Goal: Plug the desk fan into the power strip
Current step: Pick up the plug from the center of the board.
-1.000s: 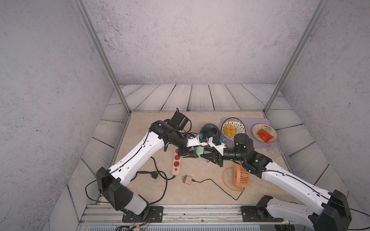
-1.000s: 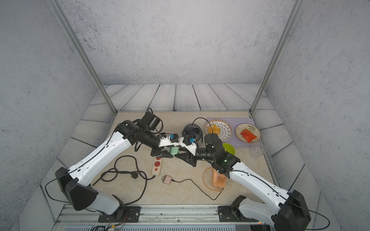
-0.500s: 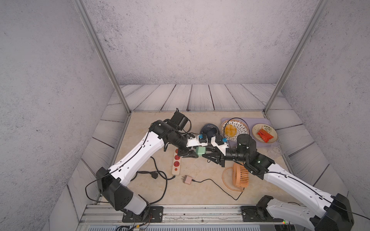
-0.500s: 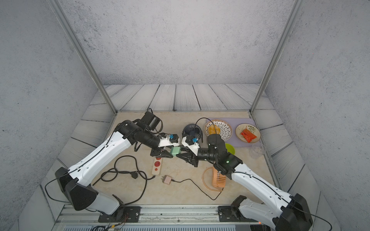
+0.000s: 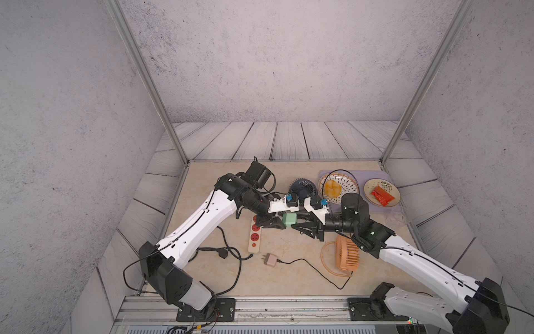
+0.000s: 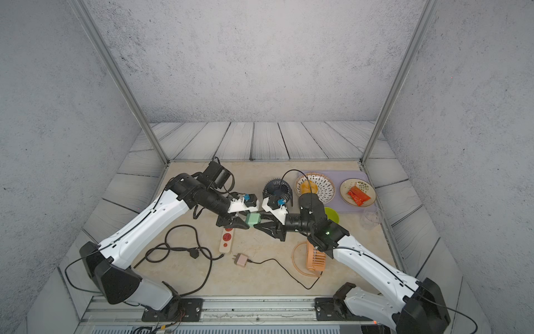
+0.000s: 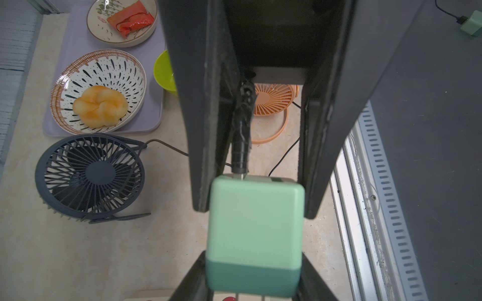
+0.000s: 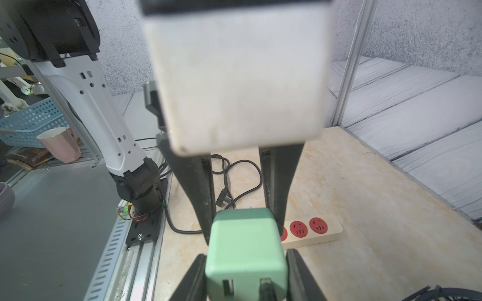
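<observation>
Your left gripper [image 5: 278,224] is clamping the mint-green cube plug adapter [image 5: 289,219] near the long cream-beige power strip [image 5: 254,240]. The right gripper [image 5: 299,224] is flanking it, and whether its jaws are gripping or slack is unclear. Insertion is waiting.

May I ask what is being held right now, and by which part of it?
The left gripper clamps the green adapter by its darker prong end; the right gripper flanks its cable end, but whether it grips cannot be told.
</observation>
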Robot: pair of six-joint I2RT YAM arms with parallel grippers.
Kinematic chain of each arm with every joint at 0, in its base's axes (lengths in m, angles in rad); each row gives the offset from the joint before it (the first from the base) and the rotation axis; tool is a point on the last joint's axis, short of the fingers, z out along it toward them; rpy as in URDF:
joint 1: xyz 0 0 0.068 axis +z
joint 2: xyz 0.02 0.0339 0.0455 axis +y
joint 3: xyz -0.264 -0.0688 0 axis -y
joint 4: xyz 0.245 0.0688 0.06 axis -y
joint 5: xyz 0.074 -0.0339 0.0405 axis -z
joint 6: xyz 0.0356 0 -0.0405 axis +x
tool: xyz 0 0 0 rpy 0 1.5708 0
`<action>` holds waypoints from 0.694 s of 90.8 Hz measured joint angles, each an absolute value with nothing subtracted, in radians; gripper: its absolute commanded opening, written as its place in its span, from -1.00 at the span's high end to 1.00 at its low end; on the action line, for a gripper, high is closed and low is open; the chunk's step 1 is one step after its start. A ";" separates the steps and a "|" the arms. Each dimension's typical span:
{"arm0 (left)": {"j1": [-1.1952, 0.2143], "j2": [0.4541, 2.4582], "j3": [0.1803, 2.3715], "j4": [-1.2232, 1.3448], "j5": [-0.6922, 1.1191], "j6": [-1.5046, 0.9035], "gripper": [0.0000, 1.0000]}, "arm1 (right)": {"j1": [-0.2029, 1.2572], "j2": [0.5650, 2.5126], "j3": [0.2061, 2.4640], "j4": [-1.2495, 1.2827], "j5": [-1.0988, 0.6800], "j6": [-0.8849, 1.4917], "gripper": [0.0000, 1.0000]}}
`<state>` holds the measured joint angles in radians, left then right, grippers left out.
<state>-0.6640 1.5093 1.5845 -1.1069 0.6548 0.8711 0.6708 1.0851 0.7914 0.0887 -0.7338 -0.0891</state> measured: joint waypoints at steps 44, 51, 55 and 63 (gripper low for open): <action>-0.665 1.513 1.593 -1.114 0.676 0.871 0.19 | 0.670 1.130 0.797 0.085 -0.766 -0.107 -0.07; -0.665 1.513 1.593 -1.113 0.678 0.871 0.19 | 0.670 1.128 0.797 0.087 -0.766 -0.105 -0.07; -0.665 1.513 1.592 -1.112 0.679 0.870 0.19 | 0.670 1.127 0.797 0.090 -0.765 -0.101 -0.06; -0.665 1.513 1.584 -1.105 0.685 0.865 0.19 | 0.670 1.124 0.797 0.106 -0.764 -0.088 -0.06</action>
